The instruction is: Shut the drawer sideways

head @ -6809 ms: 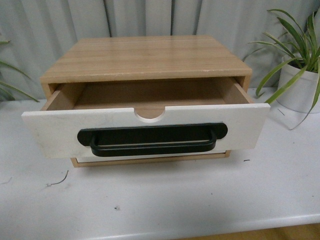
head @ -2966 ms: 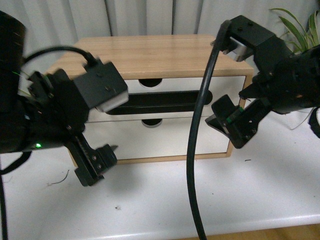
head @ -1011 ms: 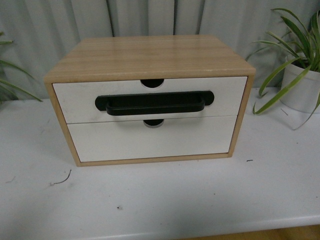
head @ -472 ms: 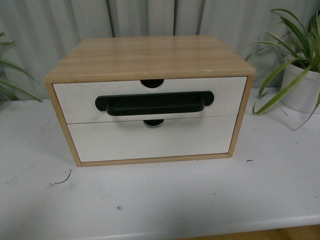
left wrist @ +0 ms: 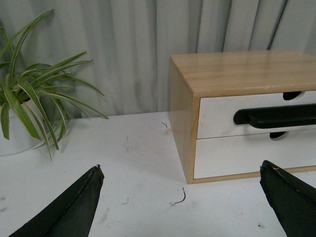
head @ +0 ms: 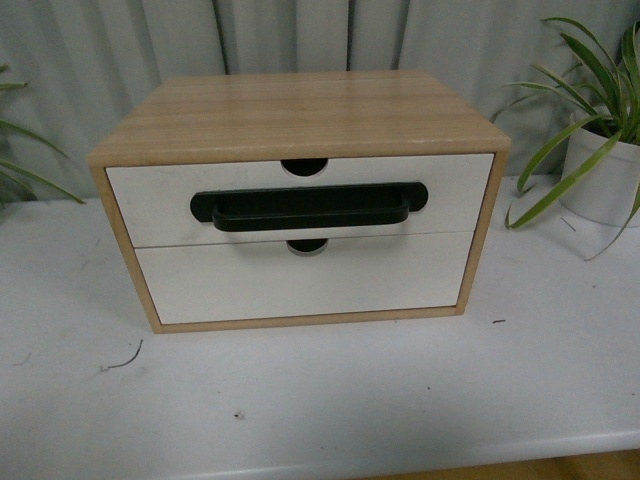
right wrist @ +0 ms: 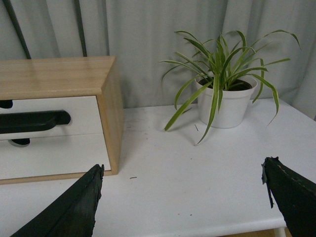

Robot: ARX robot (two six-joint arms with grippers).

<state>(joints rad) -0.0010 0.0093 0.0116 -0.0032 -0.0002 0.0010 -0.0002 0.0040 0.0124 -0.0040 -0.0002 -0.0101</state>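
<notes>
The drawer (head: 150, 200) with the white front, black bar handle (head: 308, 206) and semicircular notch sits flush in the wooden cabinet (head: 300, 115). It also shows in the left wrist view (left wrist: 217, 116) and the right wrist view (right wrist: 79, 111). Neither arm shows in the front view. My left gripper (left wrist: 182, 200) is open and empty, back from the cabinet's left corner. My right gripper (right wrist: 182, 200) is open and empty, back from the cabinet's right side.
A plain white drawer (head: 300, 280) sits shut below. A potted plant (head: 600, 160) stands right of the cabinet, another (left wrist: 19, 133) to its left. The white table (head: 330, 400) ends at its front edge near me. Grey curtain hangs behind.
The drawer, open 6.8 s ago, was shut by 3.0 s ago with both grippers at the cabinet. Both arms have since left the front view. Nothing differs over the last second.
</notes>
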